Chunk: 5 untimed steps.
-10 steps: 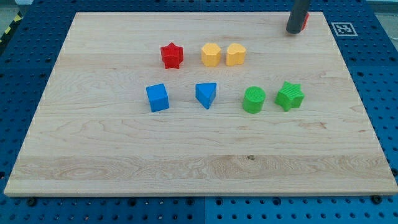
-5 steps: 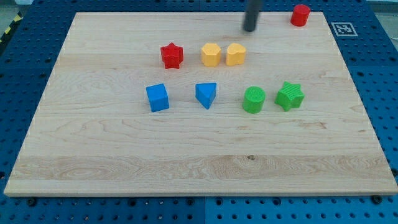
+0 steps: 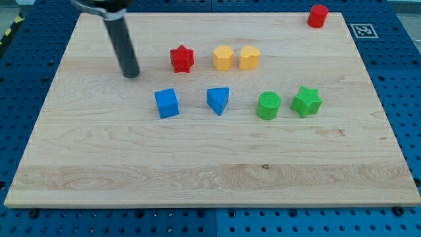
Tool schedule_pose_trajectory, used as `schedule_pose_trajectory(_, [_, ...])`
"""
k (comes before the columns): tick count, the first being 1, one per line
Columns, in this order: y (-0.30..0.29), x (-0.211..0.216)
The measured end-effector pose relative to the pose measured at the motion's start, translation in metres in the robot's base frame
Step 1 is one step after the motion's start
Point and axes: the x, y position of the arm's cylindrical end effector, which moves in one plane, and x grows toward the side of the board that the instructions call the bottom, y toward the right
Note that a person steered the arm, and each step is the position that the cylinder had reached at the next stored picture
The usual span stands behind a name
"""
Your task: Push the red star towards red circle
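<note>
So the rod's tip (image 3: pixel 132 74) sits on the board in the upper left of the frame, near the red star (image 3: pixel 181 58) on its left side and a touch lower, not touching it. It's just a bare rod, nothing to open or close, and it holds nothing.

Looks like the lining-up step: the tip is on the far side of the star from the red circle (image 3: pixel 318 16), which sits way over in the upper right corner, just beside the board's edge.

Tricky bit is the route. A straight shove to the right runs the star into the two yellow blocks (image 3: pixel 223 58) (image 3: pixel 249 57) just beside it. Probably the tip wants to get lower-left of the star and push up and to the right, through the open strip along the top of the wooden board (image 3: pixel 197 164).

Not much slack near the circle, though, since overshooting could send something off the edge.
</note>
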Motion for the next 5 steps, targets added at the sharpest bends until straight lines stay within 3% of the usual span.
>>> schedule_pose_trajectory(3, [0.092, 0.003])
schedule_pose_trajectory(5, [0.072, -0.010])
